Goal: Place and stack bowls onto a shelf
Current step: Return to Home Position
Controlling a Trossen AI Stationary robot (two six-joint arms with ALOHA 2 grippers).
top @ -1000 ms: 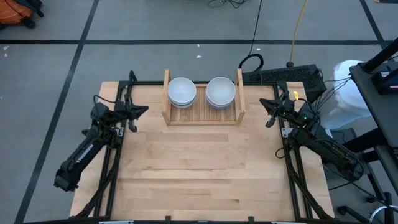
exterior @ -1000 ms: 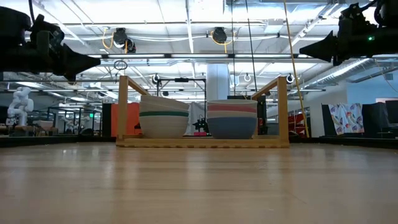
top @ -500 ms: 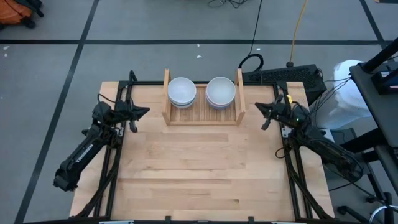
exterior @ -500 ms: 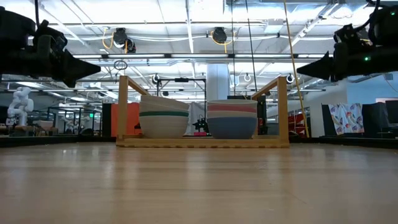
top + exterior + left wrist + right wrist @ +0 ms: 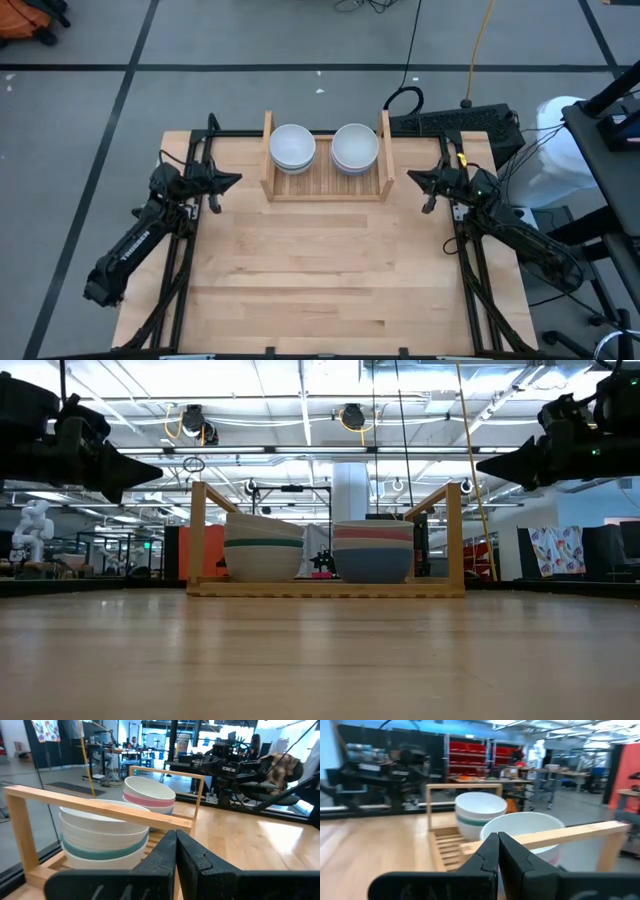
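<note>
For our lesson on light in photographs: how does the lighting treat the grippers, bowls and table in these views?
Low view: bright ceiling lamps behind leave the left gripper and right gripper as dark silhouettes; the bowls read clearly. High view: even light, no hard shadows on the table. Left wrist view: bright glare in the background beyond the shelf.

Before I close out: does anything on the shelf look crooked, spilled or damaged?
Only a small thing: the top white bowl of the teal-banded stack, on the shelf's left half, sits slightly tilted in the low view. The other stack looks level. Nothing spilled or broken. The left gripper and right gripper hang clear beside it.
</note>
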